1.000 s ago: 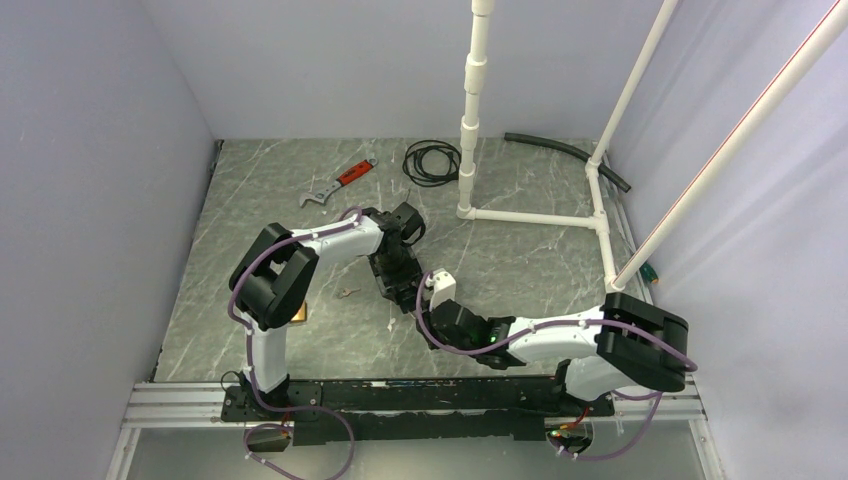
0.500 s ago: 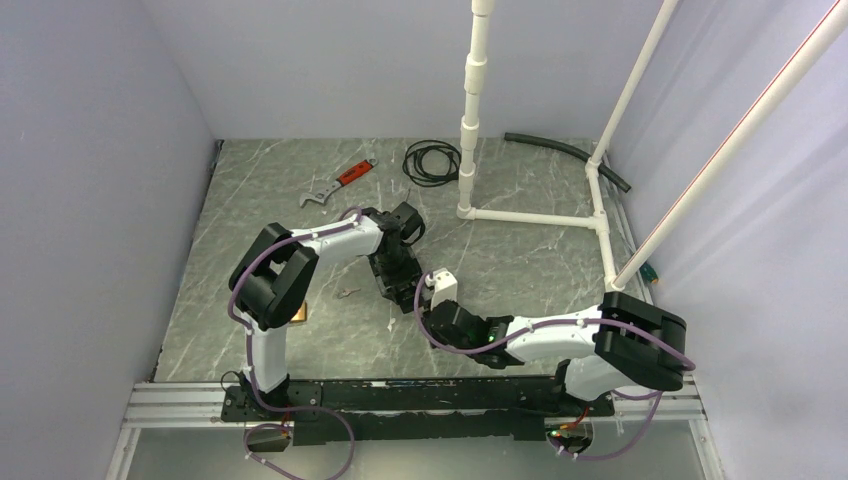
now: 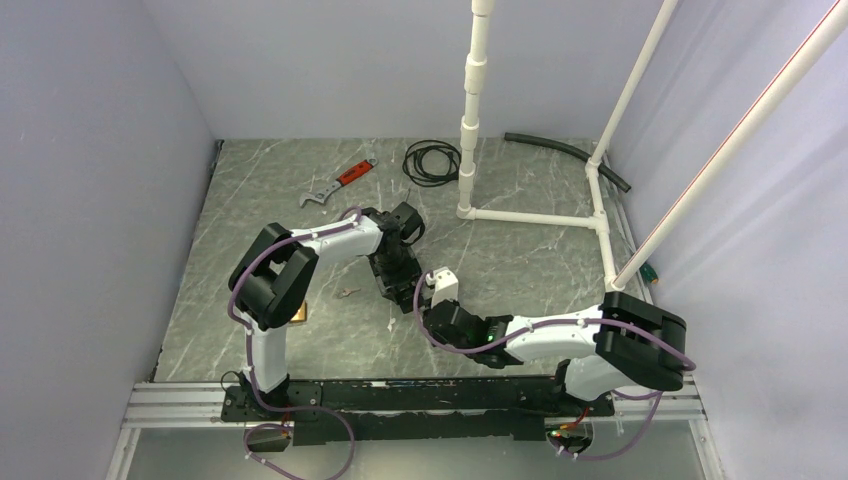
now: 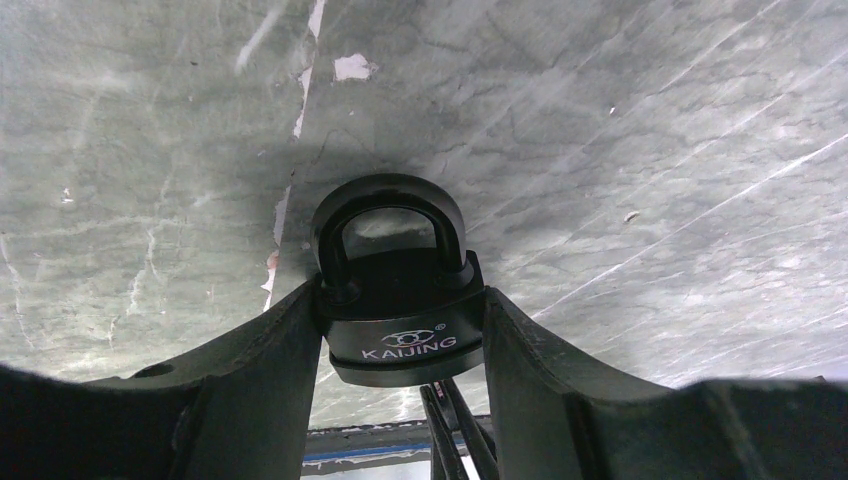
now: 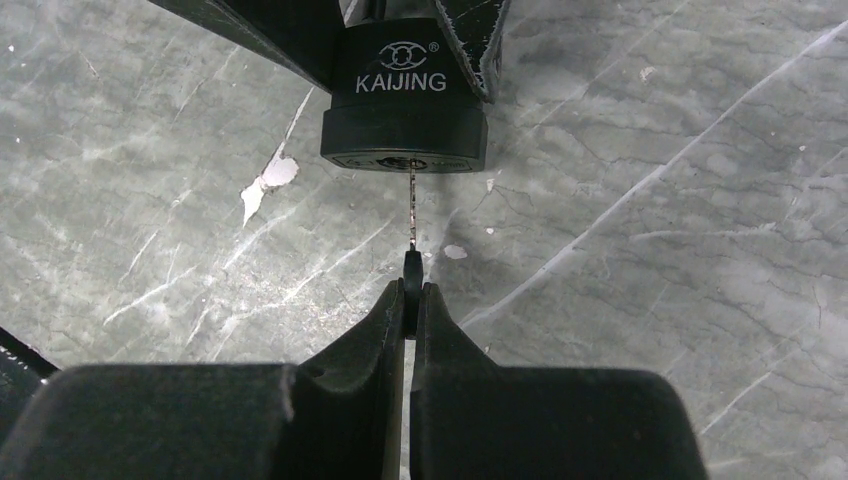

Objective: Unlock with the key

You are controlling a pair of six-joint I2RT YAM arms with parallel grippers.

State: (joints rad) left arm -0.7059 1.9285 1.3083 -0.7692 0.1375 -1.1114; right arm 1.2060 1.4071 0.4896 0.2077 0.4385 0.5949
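A black padlock (image 4: 402,318) marked KAIJING is clamped by its sides in my left gripper (image 4: 400,335), shackle (image 4: 388,205) pointing away just above the marble table. In the right wrist view the padlock (image 5: 405,105) shows its underside with the keyhole. My right gripper (image 5: 411,292) is shut on the dark head of a thin key (image 5: 411,215). The key's blade points straight at the keyhole, its tip at or just inside the slot. From above, the two grippers meet at mid-table, left gripper (image 3: 398,283) and right gripper (image 3: 428,303).
A red-handled wrench (image 3: 338,182), a coil of black cable (image 3: 432,160) and a black hose (image 3: 565,150) lie at the back. A white pipe frame (image 3: 530,217) stands at back right. A small metal piece (image 3: 346,293) lies left of the grippers.
My right arm has crept slightly toward the padlock. The left arm and the padlock have stayed where they were.
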